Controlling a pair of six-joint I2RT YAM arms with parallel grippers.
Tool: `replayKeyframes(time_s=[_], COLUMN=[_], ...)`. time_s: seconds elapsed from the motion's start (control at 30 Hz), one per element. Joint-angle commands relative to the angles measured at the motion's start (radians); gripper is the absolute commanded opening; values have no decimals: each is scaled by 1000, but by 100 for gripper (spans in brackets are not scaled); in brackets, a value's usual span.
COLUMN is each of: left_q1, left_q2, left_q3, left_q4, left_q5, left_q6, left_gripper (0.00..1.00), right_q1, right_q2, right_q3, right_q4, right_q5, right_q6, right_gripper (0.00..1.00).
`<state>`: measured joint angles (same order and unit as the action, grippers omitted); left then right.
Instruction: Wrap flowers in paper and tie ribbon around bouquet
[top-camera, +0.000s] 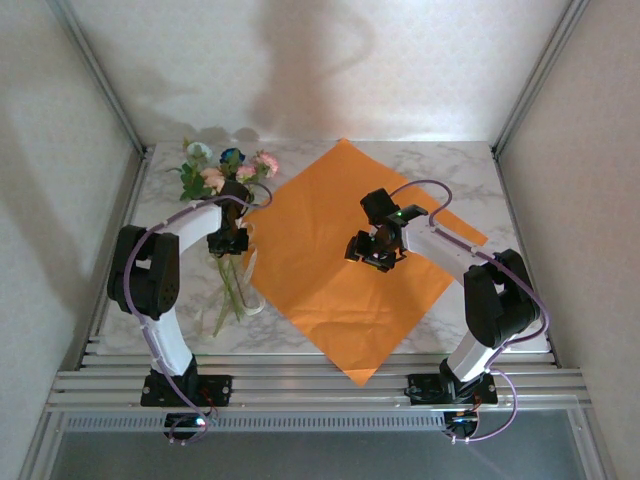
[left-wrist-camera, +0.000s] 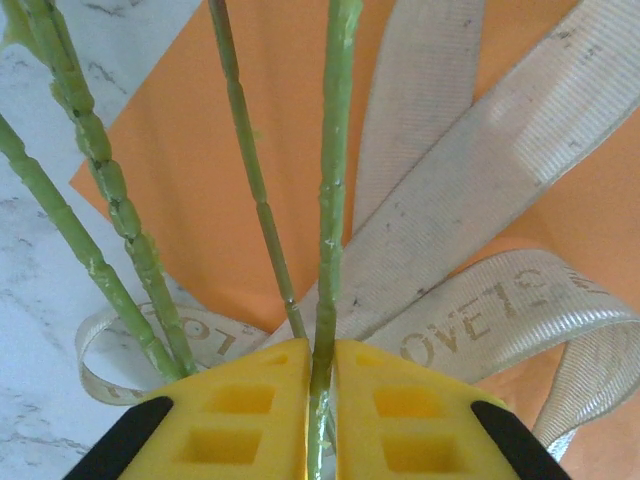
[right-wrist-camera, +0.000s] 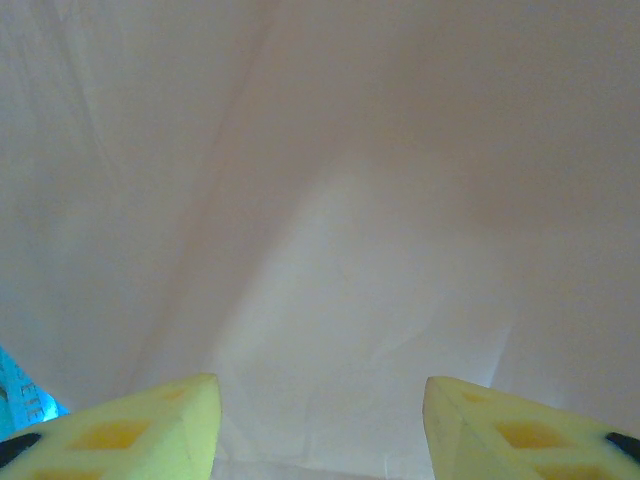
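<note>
Top view: marble desk (top-camera: 440, 165) inside a pale-walled enclosure. The paper (top-camera: 330, 270) lies flat and open as an orange diamond at mid desk, its near corner reaching the front edge. The flowers (top-camera: 225, 170) lie left of the sheet: blooms at the far left just beside its left corner, green stems running back toward the arm bases. Not wrapped. The left claw (top-camera: 228, 240) sits over the stems about halfway along. The right claw (top-camera: 372, 252) hangs above the middle of the paper; whether it touches the sheet cannot be told from here.

Left wrist view adds the grip detail. The yellow fingers (left-wrist-camera: 250, 400) of the left claw (left-wrist-camera: 322, 350) are pressed narrow on one single stem (left-wrist-camera: 333, 180), which passes straight up between them. Three more stems fan out to the left, outside the grip. Under them lies the ribbon (left-wrist-camera: 480, 170), cream and woven with printed lettering, looped in several loose bands. Most of it rests on the orange paper (left-wrist-camera: 190, 180), and one curl lies off on the bare marble (left-wrist-camera: 40, 300). From above, the ribbon is too faint to make out surely.

Right wrist view: the right claw (right-wrist-camera: 320, 385) stands wide, with two yellow fingers (right-wrist-camera: 150, 420) far apart and nothing between them. The camera faces a blank pale surface below. A small blue patch at the lower left edge cannot be identified.
</note>
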<state>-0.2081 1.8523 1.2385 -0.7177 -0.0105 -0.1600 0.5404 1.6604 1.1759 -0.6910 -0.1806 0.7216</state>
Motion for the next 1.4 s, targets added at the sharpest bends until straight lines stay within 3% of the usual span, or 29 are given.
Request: replayKeyframes(time_s=[0.0, 0.13, 0.23, 0.5, 1.1, 1.23, 1.37], left_q1=[2, 1, 1, 0, -37, -46, -121], left_q2=[-8, 2, 7, -17, -182, -204, -197], left_q3=[-17, -13, -13, 10, 193, 277, 332], left_q4=[-3, -2, 1, -10, -186, -187, -111], left_q5=[-5, -11, -15, -24, -110, -30, 64], left_q6=[2, 8, 7, 7, -58, -81, -122], left_gripper=[13, 14, 20, 0, 0, 0, 0], right_q1=[3, 3, 3, 3, 3, 3, 0], right_q2=[6, 0, -6, -17, -43, -58, -74], right_q3=[0, -5, -8, -9, -9, -13, -25], right_q4=[2, 2, 2, -3, -17, -30, -31], right_q5=[-2, -2, -1, 8, 58, 85, 99], right_q6=[12, 13, 15, 17, 23, 25, 28], right_gripper=[56, 56, 56, 56, 56, 55, 55])
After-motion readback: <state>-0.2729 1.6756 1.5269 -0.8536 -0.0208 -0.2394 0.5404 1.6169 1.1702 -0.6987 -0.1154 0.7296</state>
